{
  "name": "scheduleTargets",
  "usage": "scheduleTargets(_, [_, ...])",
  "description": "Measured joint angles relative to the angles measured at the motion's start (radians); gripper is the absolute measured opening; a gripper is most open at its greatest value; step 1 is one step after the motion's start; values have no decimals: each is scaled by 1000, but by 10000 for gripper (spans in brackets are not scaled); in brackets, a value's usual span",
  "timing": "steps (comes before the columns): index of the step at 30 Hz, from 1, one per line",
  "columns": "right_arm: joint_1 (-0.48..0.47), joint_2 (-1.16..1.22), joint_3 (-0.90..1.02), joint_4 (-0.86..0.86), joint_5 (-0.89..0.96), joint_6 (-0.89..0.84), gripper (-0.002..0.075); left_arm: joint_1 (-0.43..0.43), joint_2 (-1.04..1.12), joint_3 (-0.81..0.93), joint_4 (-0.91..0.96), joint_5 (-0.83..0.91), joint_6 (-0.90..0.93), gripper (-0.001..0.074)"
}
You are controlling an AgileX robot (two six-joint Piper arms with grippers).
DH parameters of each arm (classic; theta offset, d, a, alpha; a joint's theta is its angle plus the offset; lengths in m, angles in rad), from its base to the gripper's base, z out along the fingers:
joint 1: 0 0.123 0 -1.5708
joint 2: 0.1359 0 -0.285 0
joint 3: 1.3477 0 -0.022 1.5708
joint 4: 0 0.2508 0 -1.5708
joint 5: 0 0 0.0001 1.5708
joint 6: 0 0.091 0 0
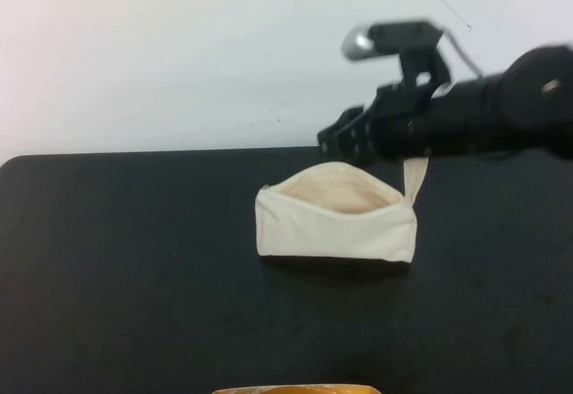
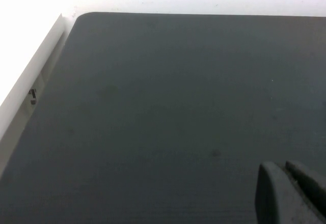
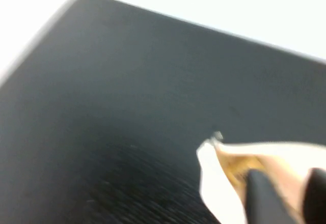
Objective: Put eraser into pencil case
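The cream pencil case (image 1: 336,224) stands on the black mat (image 1: 125,260) with its zip mouth open upward and its beige lining showing. Its loop strap (image 1: 414,179) sticks up at the right end. My right gripper (image 1: 345,139) hovers just behind and above the mouth. In the right wrist view the gripper (image 3: 285,175) is open, its dark fingers (image 3: 265,198) right over the pouch opening (image 3: 219,183). A blurred tan-yellow patch (image 3: 238,165) lies inside the pouch; I cannot tell if it is the eraser. My left gripper (image 2: 281,167) is shut and empty over bare mat.
A yellow-orange object (image 1: 295,389) peeks in at the mat's front edge. The mat's left edge and a white border (image 2: 35,81) show in the left wrist view. A white wall rises behind the table.
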State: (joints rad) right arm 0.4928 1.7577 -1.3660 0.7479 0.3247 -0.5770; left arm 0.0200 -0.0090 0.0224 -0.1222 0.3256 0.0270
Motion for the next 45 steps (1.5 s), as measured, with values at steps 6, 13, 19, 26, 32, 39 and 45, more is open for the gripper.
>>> scheduleTargets(6, [0,-211,45,1,55,-94,17,0,0,0,0,0,0,-1])
scheduleTargets(13, [0,-504,247,1,47,-251,0,0,0,0,0,0,0,-1])
scheduleTargets(19, [0,-729,403,1,51,-298,-1,0,0,0,0,0,0,-1])
scheduleTargets(26, [0,-949,527,-64,164,-293,-1,0,0,0,0,0,0,-1])
scheduleTargets(32, [0,-1147,743,-179,-35,-286,-1,0,0,0,0,0,0,-1])
scheduleTargets(39, [0,-1317,970,-196,-276,-288,-1,0,0,0,0,0,0,-1])
scheduleTargets(45, [0,-1415,1116,-198,-478,-325,-1,0,0,0,0,0,0,-1])
